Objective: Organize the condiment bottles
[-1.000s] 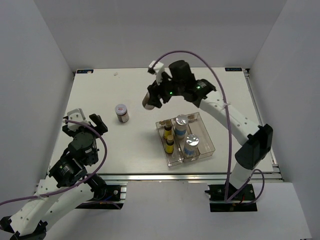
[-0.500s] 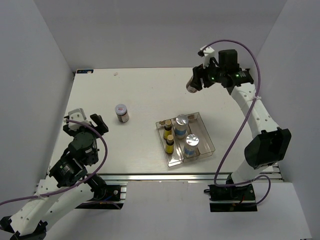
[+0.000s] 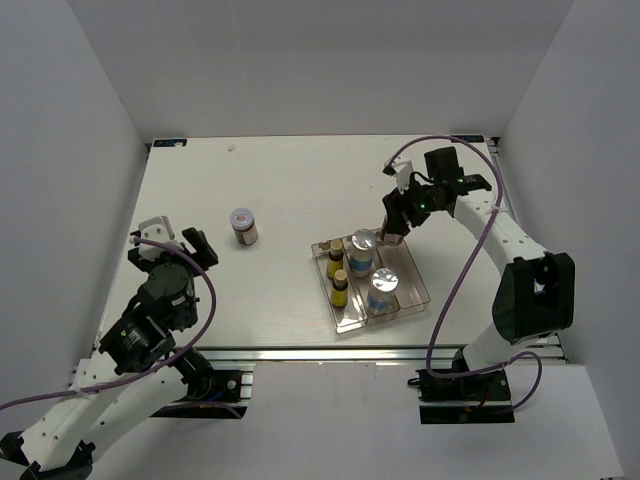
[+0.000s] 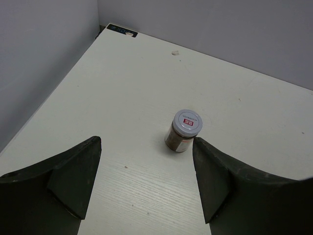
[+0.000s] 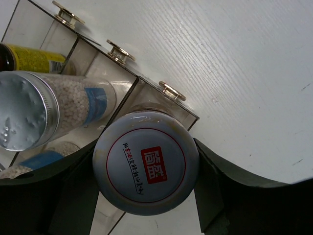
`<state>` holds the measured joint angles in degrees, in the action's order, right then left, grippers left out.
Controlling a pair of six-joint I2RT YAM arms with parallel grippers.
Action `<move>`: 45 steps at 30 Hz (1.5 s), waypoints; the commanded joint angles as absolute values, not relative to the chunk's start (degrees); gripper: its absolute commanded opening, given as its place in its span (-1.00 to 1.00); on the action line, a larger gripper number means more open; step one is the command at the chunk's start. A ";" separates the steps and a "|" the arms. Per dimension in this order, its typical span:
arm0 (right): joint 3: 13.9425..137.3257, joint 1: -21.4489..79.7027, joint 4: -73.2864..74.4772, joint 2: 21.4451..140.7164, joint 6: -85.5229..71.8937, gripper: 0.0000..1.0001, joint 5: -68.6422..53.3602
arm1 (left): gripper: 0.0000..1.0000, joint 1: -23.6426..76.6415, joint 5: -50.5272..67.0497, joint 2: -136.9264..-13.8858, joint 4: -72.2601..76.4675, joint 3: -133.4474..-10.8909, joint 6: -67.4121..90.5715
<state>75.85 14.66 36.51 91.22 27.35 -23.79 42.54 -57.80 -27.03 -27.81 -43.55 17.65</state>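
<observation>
Right gripper is clamped on a silver-lidded brown jar, hanging over the far end of the clear tray's right slot. Left gripper sits high, jaws apart and empty, and the other brown jar stands on the table just ahead.
</observation>
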 commanded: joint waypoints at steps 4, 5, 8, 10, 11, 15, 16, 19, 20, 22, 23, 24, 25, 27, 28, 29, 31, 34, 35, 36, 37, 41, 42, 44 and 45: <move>73.92 14.33 31.82 89.56 30.32 -1.00 -26.89 | 0.70 42.28 -57.39 -27.60 -27.16 -43.07 17.05; 73.48 14.33 31.47 89.56 30.32 -1.00 -27.16 | 0.70 42.36 -57.39 -27.60 -27.07 -43.07 17.05; 71.29 14.33 29.89 89.30 30.15 -1.00 -27.07 | 0.70 42.28 -57.39 -27.68 -26.98 -42.98 16.96; 69.00 14.33 28.66 88.60 29.80 -1.00 -27.16 | 0.70 42.36 -57.22 -27.77 -26.89 -42.98 16.88; 68.21 14.33 27.43 88.42 29.71 -1.00 -27.25 | 0.70 42.28 -57.13 -27.95 -26.72 -42.89 16.88; 64.96 14.33 23.82 87.02 29.01 -1.00 -26.98 | 0.70 42.36 -56.08 -28.56 -26.19 -42.72 16.26; 64.08 14.33 23.30 86.92 28.92 -0.94 -26.98 | 0.71 42.36 -55.55 -28.74 -26.02 -42.63 15.74; 62.50 14.33 21.80 86.84 28.65 -0.32 -27.25 | 0.71 42.36 -52.39 -29.44 -24.70 -42.45 14.33; 62.14 14.33 21.54 86.84 28.74 -0.25 -27.16 | 0.71 42.36 -51.08 -29.62 -24.35 -42.36 14.15; 61.00 14.33 20.40 86.49 28.65 -0.06 -26.81 | 0.71 42.36 -50.28 -30.32 -24.00 -42.10 13.71; 60.65 14.33 20.04 86.31 28.65 0.01 -26.37 | 0.71 42.28 -49.84 -30.67 -23.99 -42.19 13.71; 60.38 14.33 19.87 85.87 28.57 0.08 -26.28 | 0.71 42.36 -49.57 -31.28 -23.91 -42.27 13.71; 60.03 14.33 19.78 85.61 28.48 0.20 -26.28 | 0.71 42.36 -49.40 -31.64 -23.91 -42.28 13.62; 59.94 14.33 20.04 84.82 28.48 0.23 -26.54 | 0.71 42.36 -48.78 -32.25 -23.91 -42.36 13.62; 59.85 14.33 20.04 84.55 28.39 0.28 -26.46 | 0.71 42.36 -48.61 -32.86 -23.91 -42.28 13.62; 59.94 14.33 20.04 84.29 28.30 0.31 -26.46 | 0.71 42.36 -48.26 -33.31 -23.91 -42.28 13.62; 59.94 14.33 20.21 83.85 28.21 0.34 -26.28 | 0.72 42.36 -47.46 -34.62 -23.82 -42.28 13.45; 60.12 14.33 20.65 83.58 28.13 0.36 -26.10 | 0.73 42.36 -45.97 -36.12 -23.73 -42.54 13.36; 60.03 14.33 20.74 83.50 27.95 0.36 -26.10 | 0.73 42.28 -45.71 -37.43 -23.64 -42.54 13.36; 59.94 14.41 20.83 83.41 28.04 0.36 -26.10 | 0.73 42.36 -45.44 -37.96 -23.82 -42.89 13.53; 59.94 14.33 20.92 83.32 28.04 0.37 -26.10 | 0.74 42.36 -44.83 -38.58 -23.91 -43.15 13.71; 59.59 14.33 20.92 83.58 27.95 0.40 -26.02 | 0.75 42.36 -44.03 -40.51 -23.91 -43.59 13.71; 59.50 14.33 20.92 83.58 27.95 0.40 -25.93 | 0.75 42.36 -43.95 -40.78 -23.82 -43.59 13.71; 59.33 14.33 20.83 83.76 27.95 0.41 -25.75 | 0.75 42.36 -43.77 -41.04 -23.91 -43.51 13.71; 59.24 14.33 20.74 83.76 27.95 0.41 -25.75 | 0.75 42.36 -43.77 -41.13 -23.91 -43.51 13.71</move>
